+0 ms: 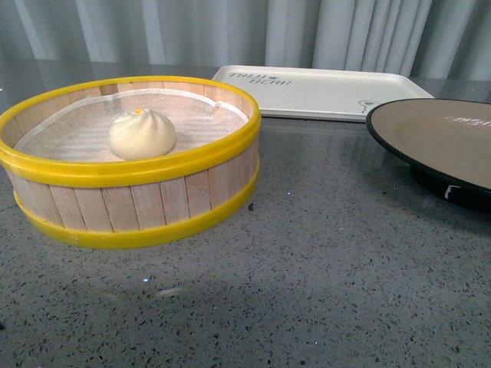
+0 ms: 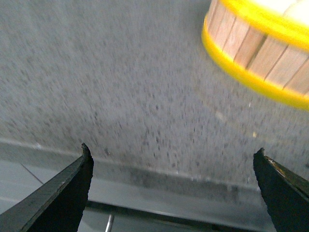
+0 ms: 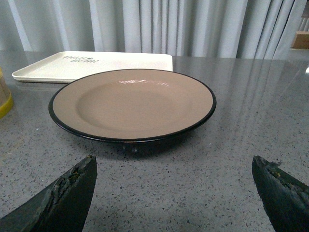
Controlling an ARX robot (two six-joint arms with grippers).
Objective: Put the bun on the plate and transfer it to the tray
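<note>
The bun [image 1: 142,134] sits inside a round wooden steamer basket [image 1: 130,207] with yellow bands, resting on the white cloth liner [image 1: 61,134] a little toward the basket's near side, its pleated top and orange dot facing up. The basket stands on the speckled grey tabletop [image 1: 307,268], on the left of the front view. The plate [image 1: 441,138], tan inside with a black rim and black foot, stands on the tabletop to the right, apart from the basket, and nothing lies on it. The cream-white tray [image 1: 322,92] lies flat behind both, near the pale curtains [image 1: 345,31], with dark lettering at its left end and a small drawing near its right corner; its right front edge runs just behind the plate's rim. The left tool [image 2: 173,150] is released, its dark fingers [image 2: 58,193] spread wide with nothing between them, and it hangs over the tabletop's edge with the basket's yellow-banded wall off to one side. The right tool [image 3: 172,158] is likewise released, with worn black fingers [image 3: 63,193] well apart and gripping nothing. It points at the plate, which stands just ahead of the fingertips without touching them.
</note>
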